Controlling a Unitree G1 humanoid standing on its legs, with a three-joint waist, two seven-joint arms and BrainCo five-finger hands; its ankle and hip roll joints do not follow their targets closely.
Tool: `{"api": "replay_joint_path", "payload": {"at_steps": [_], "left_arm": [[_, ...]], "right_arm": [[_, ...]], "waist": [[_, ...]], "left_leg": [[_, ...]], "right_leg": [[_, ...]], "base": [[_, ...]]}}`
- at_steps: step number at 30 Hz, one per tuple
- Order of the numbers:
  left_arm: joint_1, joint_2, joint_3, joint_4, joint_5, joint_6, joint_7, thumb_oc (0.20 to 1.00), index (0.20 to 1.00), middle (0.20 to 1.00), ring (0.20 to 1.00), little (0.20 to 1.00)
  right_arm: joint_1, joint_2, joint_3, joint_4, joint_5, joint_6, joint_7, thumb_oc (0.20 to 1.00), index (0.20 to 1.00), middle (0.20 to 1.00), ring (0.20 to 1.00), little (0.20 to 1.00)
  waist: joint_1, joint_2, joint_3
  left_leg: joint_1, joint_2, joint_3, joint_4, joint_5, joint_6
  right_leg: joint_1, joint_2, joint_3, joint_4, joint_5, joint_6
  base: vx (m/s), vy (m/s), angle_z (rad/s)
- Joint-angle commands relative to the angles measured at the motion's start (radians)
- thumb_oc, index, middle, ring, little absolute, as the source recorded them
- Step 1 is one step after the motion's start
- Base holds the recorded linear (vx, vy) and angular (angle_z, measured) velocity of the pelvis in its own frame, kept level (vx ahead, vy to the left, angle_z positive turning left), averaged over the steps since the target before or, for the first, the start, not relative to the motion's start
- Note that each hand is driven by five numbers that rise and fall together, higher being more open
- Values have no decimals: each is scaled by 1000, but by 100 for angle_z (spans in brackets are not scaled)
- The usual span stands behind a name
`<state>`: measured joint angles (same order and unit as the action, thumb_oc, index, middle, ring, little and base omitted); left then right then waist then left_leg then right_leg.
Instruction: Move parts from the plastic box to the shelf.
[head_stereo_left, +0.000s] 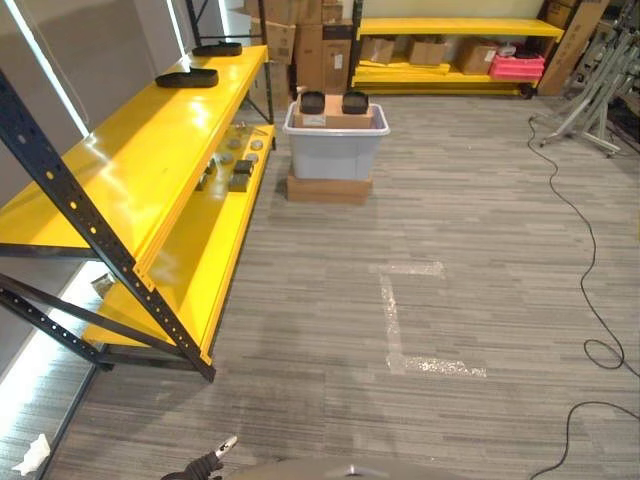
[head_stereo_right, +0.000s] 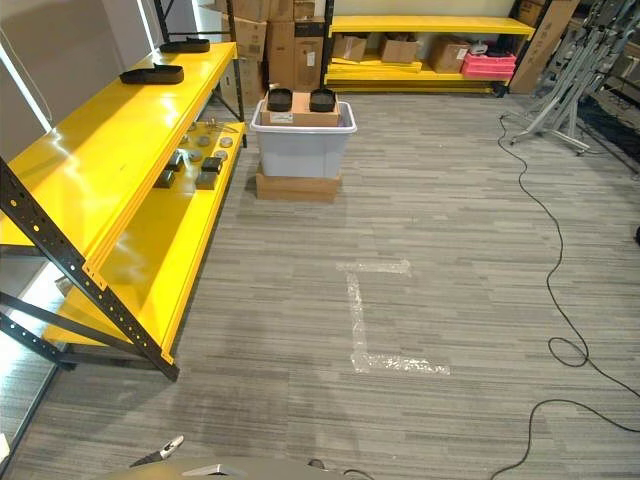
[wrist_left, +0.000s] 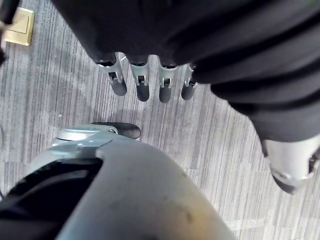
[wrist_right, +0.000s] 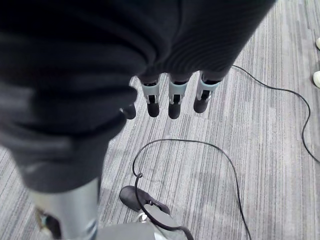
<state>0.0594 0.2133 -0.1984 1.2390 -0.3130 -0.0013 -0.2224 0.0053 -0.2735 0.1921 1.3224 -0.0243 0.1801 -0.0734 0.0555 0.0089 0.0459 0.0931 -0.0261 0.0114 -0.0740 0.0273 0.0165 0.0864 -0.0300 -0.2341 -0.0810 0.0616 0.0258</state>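
The plastic box (head_stereo_left: 335, 148) stands on a cardboard carton (head_stereo_left: 329, 188) on the floor at about twelve o'clock, well apart from both hands, with two dark parts (head_stereo_left: 331, 102) on top. The yellow shelf (head_stereo_left: 150, 160) runs along at ten o'clock, just beside the box. The left hand (wrist_left: 145, 82) and right hand (wrist_right: 172, 97) hang relaxed and empty over the carpet, neither clearly nearer.

Left robot hand (wrist_left: 150, 82): silver fingers with dark tips, dark ribbed cover over back and wrist. Right robot hand (wrist_right: 172, 97): same silver fingers, dark tips, ribbed dark cover.
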Motion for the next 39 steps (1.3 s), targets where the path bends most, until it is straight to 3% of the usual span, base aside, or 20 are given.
{"api": "replay_joint_path", "payload": {"at_steps": [1,5,12,15,16,19,32,39], "left_arm": [[-68,-15,5,50,5,-12,-7,1000,1000,1000,1000,1000],[-69,-16,9,51,4,9,49,1000,1000,1000,1000,1000],[-77,-14,20,97,86,132,205,1000,1000,1000,1000,1000],[-81,-14,27,113,79,146,230,1000,1000,1000,1000,1000],[-87,-16,31,117,88,118,255,1000,1000,1000,1000,1000],[-91,-19,33,119,65,155,281,1000,1000,1000,1000,1000],[-90,-24,29,122,112,134,301,1000,1000,1000,1000,1000],[-86,-27,33,112,85,87,303,1000,1000,1000,1000,1000]], "right_arm": [[-31,8,21,63,26,6,-10,1000,1000,1000,1000,1000],[-32,6,16,60,25,11,-8,1000,1000,1000,1000,1000],[-33,12,26,61,38,17,-10,1000,1000,1000,1000,1000],[-34,15,32,63,43,19,-11,1000,1000,1000,1000,1000],[-35,17,32,62,42,26,-11,1000,1000,1000,1000,1000],[-37,19,34,67,41,25,-13,1000,1000,1000,1000,1000],[-41,24,37,68,49,37,-17,1000,1000,1000,1000,1000],[-41,25,19,72,116,7,-42,1000,1000,1000,1000,1000]], "waist": [[18,-19,-15],[19,-18,-16],[19,-22,-20],[17,-22,-23],[15,-22,-25],[16,-21,-27],[18,-21,-28],[17,-20,-27]], "left_leg": [[-32,7,23,31,-41,-28],[-33,6,22,32,-40,-28],[-30,5,19,35,-41,-27],[-27,5,20,33,-41,-27],[-25,5,21,33,-42,-26],[-26,4,18,35,-42,-26],[-30,1,10,39,-43,-24],[-33,-7,2,49,-50,-19]], "right_leg": [[-4,-71,10,49,-28,105],[-3,-71,11,48,-26,106],[1,-71,13,47,-25,106],[3,-69,16,45,-26,105],[4,-70,19,45,-25,105],[4,-71,20,46,-24,106],[-3,-73,29,48,-23,106],[-8,-74,43,52,-22,106]], "base": [[0,0,0],[0,0,0],[0,0,0],[0,0,0],[33,-2,0],[0,0,0],[0,0,0],[5,11,-2]]}}
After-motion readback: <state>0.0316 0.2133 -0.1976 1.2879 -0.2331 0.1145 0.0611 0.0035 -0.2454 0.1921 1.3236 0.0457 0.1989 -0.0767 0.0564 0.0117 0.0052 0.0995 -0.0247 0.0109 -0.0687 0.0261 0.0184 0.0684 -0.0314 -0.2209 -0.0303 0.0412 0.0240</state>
